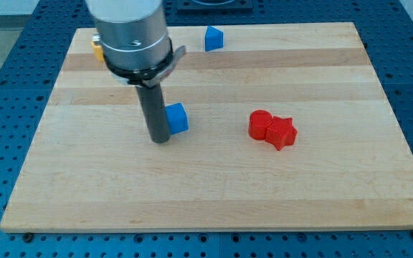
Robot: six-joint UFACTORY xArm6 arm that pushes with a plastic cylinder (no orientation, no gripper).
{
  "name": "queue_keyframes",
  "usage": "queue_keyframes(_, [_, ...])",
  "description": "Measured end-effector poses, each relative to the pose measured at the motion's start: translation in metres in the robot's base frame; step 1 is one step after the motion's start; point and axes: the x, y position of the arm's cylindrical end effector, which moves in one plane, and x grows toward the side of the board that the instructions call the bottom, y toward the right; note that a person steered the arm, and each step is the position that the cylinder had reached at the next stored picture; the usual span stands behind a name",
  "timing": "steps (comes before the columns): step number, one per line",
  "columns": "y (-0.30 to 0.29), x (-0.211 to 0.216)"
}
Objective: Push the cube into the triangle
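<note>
A: Touching the blue cube at its view-left face, my tip has no jaws, just a bare rod. Cube sits mid-board; blue triangle near the top edge.

B: Likely light, rigid, slippery; push low, square on.

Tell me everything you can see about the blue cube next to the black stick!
The blue cube is a small, solid-looking block with a smooth, plastic-like surface and slightly rounded edges. It sits flat and upright on the wooden board, a bit to the view's left of the middle. Its left side is right against my tip, the dark rod's lower end, and partly hidden by the rod. Nothing else touches it. The blue triangle lies far off near the view's top edge.
</note>
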Motion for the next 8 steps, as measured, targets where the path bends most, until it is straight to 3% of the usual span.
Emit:
queue_keyframes(3, [0.017, -0.039])
queue_keyframes(5, [0.062, -0.059])
queue_keyframes(8, [0.064, -0.103])
